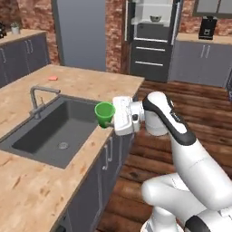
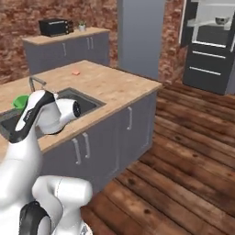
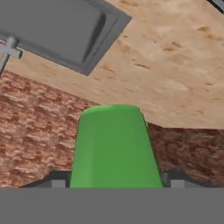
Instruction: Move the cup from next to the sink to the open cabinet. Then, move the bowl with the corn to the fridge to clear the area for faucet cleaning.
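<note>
My gripper (image 1: 111, 116) is shut on the green cup (image 1: 104, 113), which hangs upright in the air over the counter's edge, just right of the sink (image 1: 50, 131). The cup's open mouth faces up. In the hand view the cup (image 3: 114, 148) stands between the two dark fingertips (image 3: 57, 179), with the sink (image 3: 57, 30) and faucet (image 3: 8, 48) beyond. The right base view has the cup (image 2: 20, 101) peeking out behind the arm, near the faucet (image 2: 36, 82). The faucet (image 1: 41, 97) stands at the sink's far left rim. The fridge (image 1: 152, 36) stands open at the back. The open cabinet and the bowl with the corn are out of view.
The wooden island counter (image 1: 90, 86) carries a small orange thing (image 1: 53, 78). A small round dish (image 1: 155, 18) sits on a fridge shelf. A black oven (image 2: 55, 26) stands on the back counter. Wooden floor (image 2: 183, 151) lies open to the right of the island.
</note>
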Robot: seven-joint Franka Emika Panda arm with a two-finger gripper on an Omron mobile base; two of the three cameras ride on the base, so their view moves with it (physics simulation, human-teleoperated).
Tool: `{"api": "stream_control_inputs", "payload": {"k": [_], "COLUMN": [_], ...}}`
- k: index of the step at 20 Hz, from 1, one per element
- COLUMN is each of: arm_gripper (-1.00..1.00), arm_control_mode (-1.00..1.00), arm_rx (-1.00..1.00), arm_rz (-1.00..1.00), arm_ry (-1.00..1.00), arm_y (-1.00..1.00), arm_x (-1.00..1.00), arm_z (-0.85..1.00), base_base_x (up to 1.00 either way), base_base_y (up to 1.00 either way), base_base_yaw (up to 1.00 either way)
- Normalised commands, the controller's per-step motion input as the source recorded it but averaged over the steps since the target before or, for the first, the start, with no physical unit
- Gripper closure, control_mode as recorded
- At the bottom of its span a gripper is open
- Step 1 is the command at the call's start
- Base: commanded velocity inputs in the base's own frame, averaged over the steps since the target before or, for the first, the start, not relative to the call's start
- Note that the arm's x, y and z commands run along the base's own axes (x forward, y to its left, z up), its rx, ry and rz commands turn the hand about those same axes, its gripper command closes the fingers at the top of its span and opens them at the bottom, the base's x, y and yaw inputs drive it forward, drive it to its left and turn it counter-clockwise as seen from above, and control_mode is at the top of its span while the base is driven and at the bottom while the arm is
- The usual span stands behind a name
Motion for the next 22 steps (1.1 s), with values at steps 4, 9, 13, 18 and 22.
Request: {"api": "stream_control_inputs", "payload": {"k": [4,9,13,18,22], "arm_gripper": [1.00,1.00,1.00,1.00,1.00], "arm_control_mode": [1.00,1.00,1.00,1.00,1.00], "arm_rx": [0.00,0.00,0.00,0.00,0.00], "arm_rz": [0.00,0.00,0.00,0.00,0.00], "arm_ry": [0.00,0.00,0.00,0.00,0.00], "arm_y": [0.00,0.00,0.00,0.00,0.00], "arm_x": [0.00,0.00,0.00,0.00,0.00], "arm_z": [0.00,0.00,0.00,0.00,0.00], "base_base_x": [0.02,0.09,0.91,1.00,1.00], "base_base_y": [-0.85,-0.95,-0.41,0.25,0.78], "base_base_yaw": [-0.83,-0.81,-0.52,-0.31,-0.28]}}
